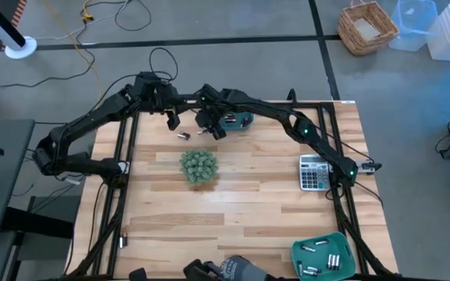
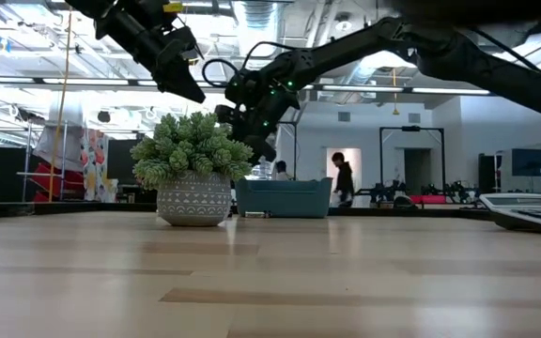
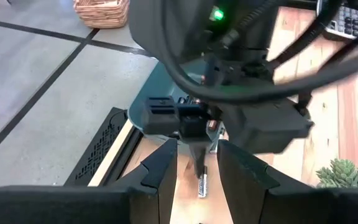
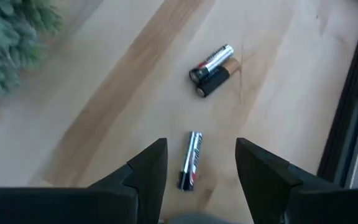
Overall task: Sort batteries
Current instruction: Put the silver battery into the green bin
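Observation:
A slim silver battery (image 4: 190,160) lies on the wooden table, with two more batteries (image 4: 213,70) side by side just beyond it. In the high view these batteries (image 1: 183,136) are small specks at the far left-centre. My right gripper (image 4: 197,149) hangs open just above the slim battery, one finger on either side, touching nothing. In the high view the right gripper (image 1: 209,129) is reached over from the right. My left gripper (image 1: 172,119) hovers open beside it, above the table. A battery (image 3: 202,183) shows on the table through the gap of the left gripper (image 3: 197,149).
A teal bin (image 1: 241,119) stands at the far edge behind the grippers. A second teal bin (image 1: 299,248) holding several batteries is at the near right. A potted plant (image 1: 199,166) stands mid-table and a grey calculator (image 1: 312,172) lies at the right. A black frame runs along the table's edges.

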Robot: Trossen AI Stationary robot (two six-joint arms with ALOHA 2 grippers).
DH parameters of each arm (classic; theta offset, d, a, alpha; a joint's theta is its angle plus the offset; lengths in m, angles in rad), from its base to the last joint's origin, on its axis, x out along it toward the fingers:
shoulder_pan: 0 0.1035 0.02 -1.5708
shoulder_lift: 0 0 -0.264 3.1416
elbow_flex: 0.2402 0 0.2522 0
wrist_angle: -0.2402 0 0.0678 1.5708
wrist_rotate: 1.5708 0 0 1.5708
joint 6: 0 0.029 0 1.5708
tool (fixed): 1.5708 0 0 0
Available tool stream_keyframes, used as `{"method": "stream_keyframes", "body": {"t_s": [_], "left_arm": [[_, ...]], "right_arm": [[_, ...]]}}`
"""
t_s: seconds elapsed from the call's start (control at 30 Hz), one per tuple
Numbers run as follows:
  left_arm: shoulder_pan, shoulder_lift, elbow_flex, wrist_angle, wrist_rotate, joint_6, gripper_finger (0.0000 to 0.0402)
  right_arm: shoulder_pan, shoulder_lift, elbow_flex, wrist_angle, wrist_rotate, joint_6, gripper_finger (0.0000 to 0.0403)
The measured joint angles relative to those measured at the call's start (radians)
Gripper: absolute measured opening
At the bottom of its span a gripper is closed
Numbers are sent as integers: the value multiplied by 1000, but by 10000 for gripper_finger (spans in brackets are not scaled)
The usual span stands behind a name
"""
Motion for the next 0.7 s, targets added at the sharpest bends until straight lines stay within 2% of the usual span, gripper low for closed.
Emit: {"method": "stream_keyframes", "body": {"t_s": [0.13, 0.47, 0.7], "left_arm": [[0, 0, 0, 0, 0, -7, 109], [0, 0, 0, 0, 0, -55, 109], [0, 0, 0, 0, 0, -85, 109]], "right_arm": [[-20, 0, 0, 0, -67, -23, 205], [-67, 0, 0, -18, -135, -124, 205], [-69, -2, 0, -106, -135, -161, 204]]}}
